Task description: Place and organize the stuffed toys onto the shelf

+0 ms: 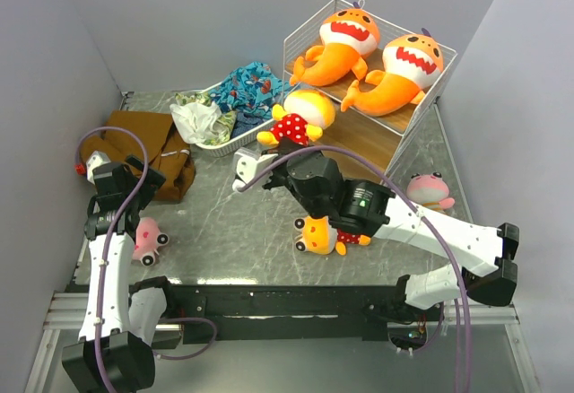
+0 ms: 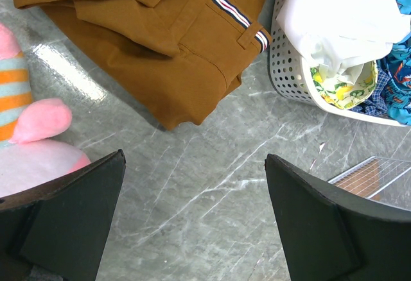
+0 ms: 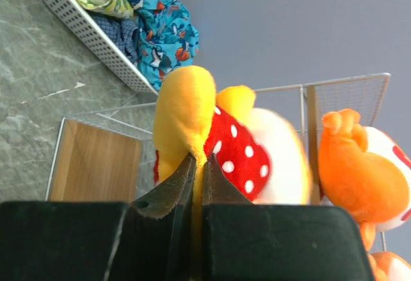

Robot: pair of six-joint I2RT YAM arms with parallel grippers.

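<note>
Step in hand: the right arm carries a yellow-headed doll (image 3: 244, 153) to the shelf (image 1: 377, 142), which sits at the far right corner of the tabletop (image 1: 233, 222).
Right gripper: the right gripper (image 3: 198, 160) is pinched tight on a yellow limb of the doll. The toy appears to hang just above the front edge of the shelf's lower wooden plank.
Left gripper: the left gripper (image 2: 194, 159) has its jaws spread wide and holds nothing. It is poised over bare tabletop near the left edge, with a pink striped plush (image 2: 26, 133) just beside one finger.
Already shelved: an orange shark plush (image 1: 345, 41) and its twin (image 1: 401, 68) lie side by side on the upper tier.
Waiting on the tabletop: a second doll (image 1: 321, 236) lies toward the near edge, under the right arm. A second pink plush (image 1: 430, 189) sits by the right edge, near the shelf.
Not for shelving: a brown cloth (image 2: 160, 43) and a white basket (image 2: 289, 76) of clothes lie toward the far left.
Next move: the doll likely needs carrying further in over the plank and lowering until it rests there. Only then should the jaws part, leaving room beside it for its match.
</note>
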